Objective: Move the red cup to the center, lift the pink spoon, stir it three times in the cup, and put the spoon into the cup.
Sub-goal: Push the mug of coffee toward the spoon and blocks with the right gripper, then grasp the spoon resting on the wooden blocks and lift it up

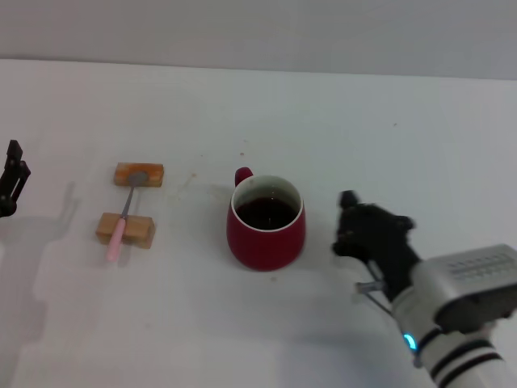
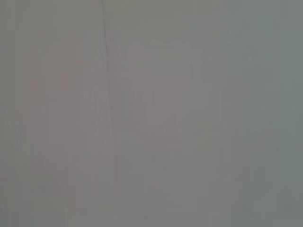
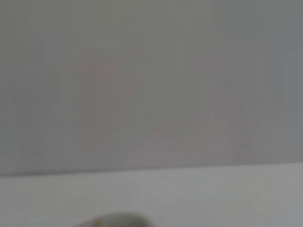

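The red cup [image 1: 266,230] stands upright near the middle of the white table [image 1: 363,121], its handle toward the far left, with dark liquid inside. The pink spoon [image 1: 123,222] lies across two tan wooden blocks left of the cup, its grey bowl on the far block and its pink handle over the near one. My right gripper [image 1: 343,222] is just right of the cup, apart from it, shut and empty. My left gripper [image 1: 11,178] is at the far left edge, well left of the spoon. The left wrist view shows only blank grey.
The far wooden block [image 1: 139,175] and the near wooden block [image 1: 126,229] hold the spoon off the table. The right wrist view shows a grey wall, the table surface and a pale rounded edge [image 3: 113,221] that I cannot identify.
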Robot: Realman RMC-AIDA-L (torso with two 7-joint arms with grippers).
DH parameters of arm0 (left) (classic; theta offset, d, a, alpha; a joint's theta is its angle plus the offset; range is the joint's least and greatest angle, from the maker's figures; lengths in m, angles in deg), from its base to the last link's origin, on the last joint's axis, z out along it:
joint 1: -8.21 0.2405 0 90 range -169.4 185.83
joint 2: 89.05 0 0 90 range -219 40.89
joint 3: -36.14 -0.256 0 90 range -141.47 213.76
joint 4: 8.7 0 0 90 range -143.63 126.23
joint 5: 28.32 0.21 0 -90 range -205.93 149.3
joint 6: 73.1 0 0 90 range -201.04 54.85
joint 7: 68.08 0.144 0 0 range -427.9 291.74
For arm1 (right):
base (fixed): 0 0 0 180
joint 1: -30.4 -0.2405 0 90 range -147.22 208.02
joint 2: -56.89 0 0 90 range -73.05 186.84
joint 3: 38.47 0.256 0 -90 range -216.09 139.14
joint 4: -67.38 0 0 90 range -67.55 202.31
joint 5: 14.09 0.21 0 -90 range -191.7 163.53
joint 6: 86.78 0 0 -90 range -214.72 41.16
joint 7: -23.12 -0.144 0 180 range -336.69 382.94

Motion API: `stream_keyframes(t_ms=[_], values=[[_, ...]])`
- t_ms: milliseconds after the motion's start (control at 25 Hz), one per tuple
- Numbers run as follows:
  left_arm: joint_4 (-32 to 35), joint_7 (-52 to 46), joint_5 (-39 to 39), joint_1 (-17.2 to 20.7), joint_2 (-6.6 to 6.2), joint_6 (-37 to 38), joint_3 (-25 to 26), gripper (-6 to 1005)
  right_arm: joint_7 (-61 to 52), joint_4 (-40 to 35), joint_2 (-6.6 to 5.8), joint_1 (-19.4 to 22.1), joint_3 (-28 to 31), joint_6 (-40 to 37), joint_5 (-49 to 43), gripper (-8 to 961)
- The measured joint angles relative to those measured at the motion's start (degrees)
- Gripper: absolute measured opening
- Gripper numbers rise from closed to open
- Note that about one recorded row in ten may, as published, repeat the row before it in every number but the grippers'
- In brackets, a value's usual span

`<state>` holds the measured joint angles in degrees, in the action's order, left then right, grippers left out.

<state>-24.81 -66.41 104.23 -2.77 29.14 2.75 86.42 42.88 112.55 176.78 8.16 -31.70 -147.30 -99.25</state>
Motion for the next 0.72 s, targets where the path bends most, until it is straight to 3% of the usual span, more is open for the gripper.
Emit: stream_keyframes(t_ms=[240, 360, 720], values=[[-0.8, 0.0, 0.4, 0.8, 0.25, 0.0, -1.4, 817, -0.1, -3.0, -0.08, 4.1, 0.1, -9.1, 0.0, 0], [-3.1, 0.0, 0.5, 2.8, 0.25, 0.4, -4.6, 816, -0.1, -4.0, -0.32, 5.2, 0.1, -12.3, 0.0, 0], [-7.3, 0.0, 0.6, 9.6, 0.08, 3.9, -13.3, 814, -1.3, -8.4, -0.44, 5.7, 0.1, -13.7, 0.2, 0]])
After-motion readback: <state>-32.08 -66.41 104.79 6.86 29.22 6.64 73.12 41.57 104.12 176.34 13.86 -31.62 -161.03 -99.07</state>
